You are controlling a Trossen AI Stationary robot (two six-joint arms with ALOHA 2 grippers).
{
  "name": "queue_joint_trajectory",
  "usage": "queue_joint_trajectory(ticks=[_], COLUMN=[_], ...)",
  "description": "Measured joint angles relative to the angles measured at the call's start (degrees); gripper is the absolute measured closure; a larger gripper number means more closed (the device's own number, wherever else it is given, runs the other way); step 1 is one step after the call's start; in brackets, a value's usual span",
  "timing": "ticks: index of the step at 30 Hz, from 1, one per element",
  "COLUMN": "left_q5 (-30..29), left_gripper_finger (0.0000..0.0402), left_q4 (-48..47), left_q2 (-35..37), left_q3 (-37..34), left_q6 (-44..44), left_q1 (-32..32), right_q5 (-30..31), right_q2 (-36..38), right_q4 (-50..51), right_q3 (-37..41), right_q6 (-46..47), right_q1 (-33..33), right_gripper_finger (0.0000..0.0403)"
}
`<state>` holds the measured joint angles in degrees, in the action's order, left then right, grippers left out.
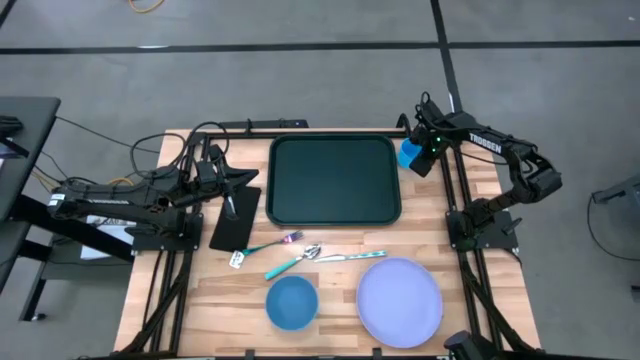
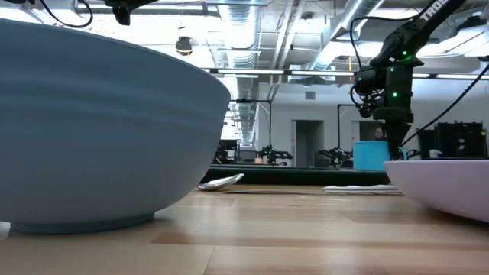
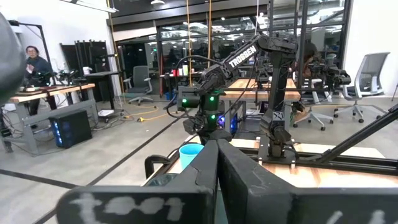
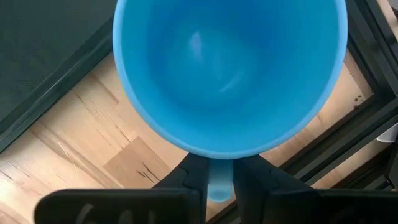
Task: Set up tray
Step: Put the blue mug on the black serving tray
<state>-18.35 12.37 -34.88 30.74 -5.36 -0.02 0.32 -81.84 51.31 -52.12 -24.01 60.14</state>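
Note:
The dark green tray (image 1: 335, 180) lies at the middle of the table's far half. A blue cup (image 1: 409, 153) stands upright just off the tray's far right corner, and shows too in the low view (image 2: 371, 155). My right gripper (image 1: 424, 150) points down over the cup, shut on its handle. My left gripper (image 1: 238, 183) waits shut, held level above a flat black piece (image 1: 235, 220) left of the tray. My right gripper pinches the blue cup's handle (image 4: 219, 186) between its two fingers (image 4: 186, 180). The fingers come from above, pointing down, one on each side of the handle, outside the cup's wall. The cup sits upright, its open mouth (image 4: 230, 74) up.
A blue bowl (image 1: 292, 302) and a lavender plate (image 1: 400, 300) sit near the table's front edge. Between them and the tray lie a fork (image 1: 265, 245), a spoon (image 1: 297, 262) and a knife (image 1: 352, 257). The arm frames flank the table on both sides.

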Motion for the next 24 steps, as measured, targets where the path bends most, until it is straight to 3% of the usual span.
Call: queue_joint_trajectory(ticks=[12,24], left_q5=[0.0,0.0], left_gripper_finger=[0.0401,0.0401], left_q4=[0.0,0.0], left_q2=[0.0,0.0], left_q3=[0.0,0.0], left_q6=[0.0,-0.4], left_q1=[0.0,0.0], right_q5=[0.2,-0.1], right_q2=[0.0,0.1], right_q4=[0.5,5.6], right_q3=[-0.6,-12.4], right_q6=[-1.4,-2.3], right_q1=[0.0,-0.4], right_gripper_finger=[0.0363,0.0363])
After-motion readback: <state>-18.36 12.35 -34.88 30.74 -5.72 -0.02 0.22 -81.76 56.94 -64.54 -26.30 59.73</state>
